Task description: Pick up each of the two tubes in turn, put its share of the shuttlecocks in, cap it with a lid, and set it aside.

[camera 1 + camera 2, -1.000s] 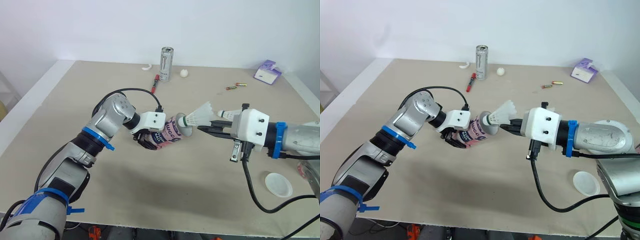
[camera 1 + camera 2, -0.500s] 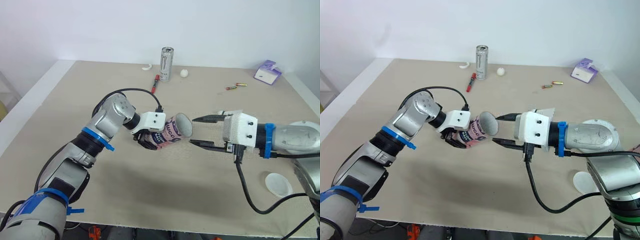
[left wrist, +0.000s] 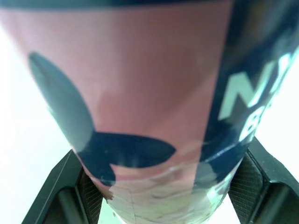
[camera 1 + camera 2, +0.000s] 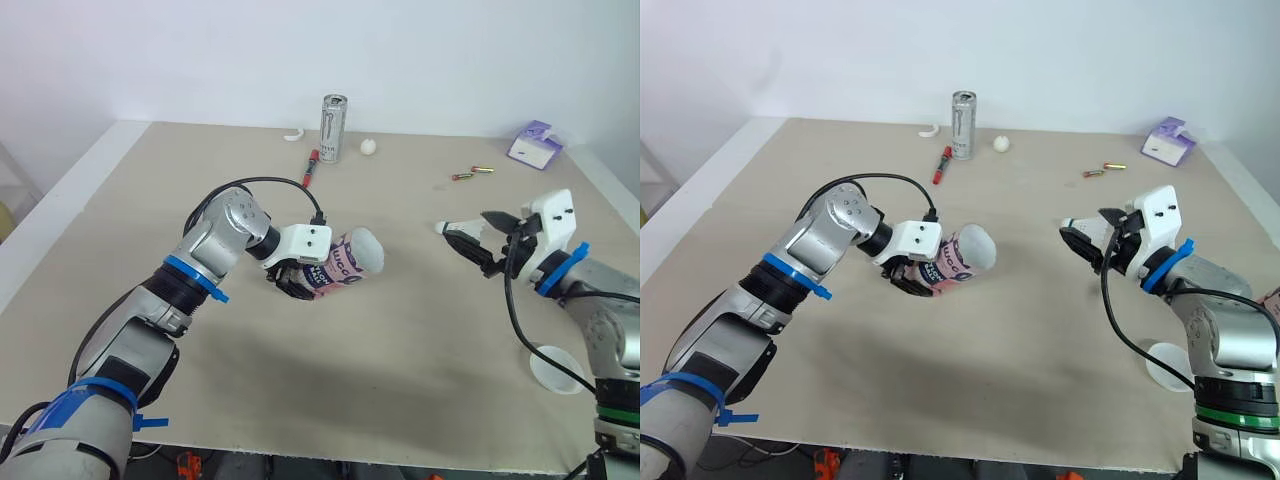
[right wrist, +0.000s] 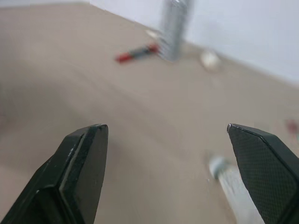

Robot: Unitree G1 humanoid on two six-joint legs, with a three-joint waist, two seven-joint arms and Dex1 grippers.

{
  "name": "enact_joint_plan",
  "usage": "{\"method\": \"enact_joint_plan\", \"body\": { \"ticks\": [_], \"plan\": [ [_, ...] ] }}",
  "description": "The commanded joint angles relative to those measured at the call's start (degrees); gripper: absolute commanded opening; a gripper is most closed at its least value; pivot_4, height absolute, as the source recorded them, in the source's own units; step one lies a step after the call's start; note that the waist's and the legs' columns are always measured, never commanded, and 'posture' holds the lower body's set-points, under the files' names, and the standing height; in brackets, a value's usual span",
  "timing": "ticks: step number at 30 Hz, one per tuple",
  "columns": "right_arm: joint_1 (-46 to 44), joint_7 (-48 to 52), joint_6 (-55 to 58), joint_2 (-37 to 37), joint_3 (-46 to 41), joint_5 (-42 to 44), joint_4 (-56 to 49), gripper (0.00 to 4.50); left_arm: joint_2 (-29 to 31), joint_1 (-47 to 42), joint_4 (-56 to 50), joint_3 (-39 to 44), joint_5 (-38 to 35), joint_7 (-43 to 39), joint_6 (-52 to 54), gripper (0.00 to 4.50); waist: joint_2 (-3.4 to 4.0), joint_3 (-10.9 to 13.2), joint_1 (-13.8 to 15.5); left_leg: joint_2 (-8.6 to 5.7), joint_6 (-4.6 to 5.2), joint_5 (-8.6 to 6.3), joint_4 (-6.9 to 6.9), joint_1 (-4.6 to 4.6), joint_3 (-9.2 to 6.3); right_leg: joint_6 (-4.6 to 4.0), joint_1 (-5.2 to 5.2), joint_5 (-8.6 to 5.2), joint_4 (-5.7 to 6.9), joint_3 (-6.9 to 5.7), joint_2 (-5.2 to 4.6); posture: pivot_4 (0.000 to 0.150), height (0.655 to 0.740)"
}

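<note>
The left hand (image 4: 298, 276) is clamped round a pink tube (image 4: 345, 262) and holds it tipped on its side above the middle of the worktop (image 4: 400, 350). The tube's mouth is turned toward the right arm and shows white inside. Over on the right, the right hand (image 5: 166, 128) is spread wide with nothing in it, just beside a shuttlecock (image 4: 447, 228) lying on the worktop. A white lid (image 4: 557, 368) lies flat near the front right edge.

Bright, even, diffuse light, soft faint shadows, wall (image 4: 450, 50) washed pale
</note>
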Motion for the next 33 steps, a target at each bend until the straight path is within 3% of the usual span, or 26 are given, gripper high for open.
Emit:
{"method": "enact_joint_plan", "body": {
  "ticks": [1, 9, 16, 28, 32, 33],
  "plan": [
    [-3.54, 0.68, -5.46, -0.24, -0.6, -2.2, 8.15, 4.4, -0.2, 0.66, -0.95, -0.67, -0.13, -0.21, 0.4, 3.11, 0.01, 0.0, -0.03, 0.0, 0.0, 0.0, 0.0, 0.0, 0.02, 0.02, -0.01, 0.01, 0.0, 0.02, 0.0, 0.15, 0.74],
    [-13.74, 5.01, -17.92, -1.67, 3.52, -9.68, 33.79, 4.4, 0.31, 0.82, -1.44, -0.62, -0.16, -0.25, 0.84, 3.11, 0.05, 0.01, -0.19, -0.01, 0.0, 0.0, -0.03, 0.07, 0.08, 0.16, 0.02, 0.1, 0.0, 0.11, 0.01, 0.15, 0.74],
    [-20.09, 7.96, -19.69, 0.41, 3.82, -9.71, 44.26, 4.4, 0.57, 0.88, -1.63, -0.6, -0.14, -0.13, 1.27, 3.11, 0.06, 0.02, -0.32, -0.01, 0.0, 0.0, -0.08, 0.09, 0.07, 0.22, 0.03, 0.13, -0.01, 0.11, 0.02, 0.15, 0.74],
    [-27.47, 8.09, -20.42, 4.85, 4.78, -11.69, 53.23, 4.4, 0.68, 0.97, -1.49, -0.52, -0.25, -0.05, 1.35, 3.11, 0.08, 0.02, -0.52, -0.01, 0.0, 0.0, -0.08, 0.09, 0.07, 0.21, 0.03, 0.18, 0.0, 0.12, 0.02, 0.15, 0.74],
    [-29.32, 7.0, -20.8, 6.05, 4.72, -12.29, 55.6, 2.67, 0.79, 1.1, -1.59, -0.46, -0.21, 0.12, 1.44, 3.11, 0.08, 0.02, -0.53, -0.02, 0.0, 0.0, -0.08, 0.09, 0.07, 0.2, 0.03, 0.19, 0.0, 0.12, 0.01, 0.15, 0.74],
    [-29.57, 6.68, -21.03, 6.16, 4.71, -12.48, 55.98, 2.46, 0.8, 1.13, -1.57, -0.46, -0.18, 0.18, 1.46, 3.11, 0.08, 0.02, -0.51, -0.02, 0.0, 0.0, -0.08, 0.09, 0.06, 0.19, 0.03, 0.19, 0.0, 0.11, 0.01, 0.15, 0.74]
  ]
}}
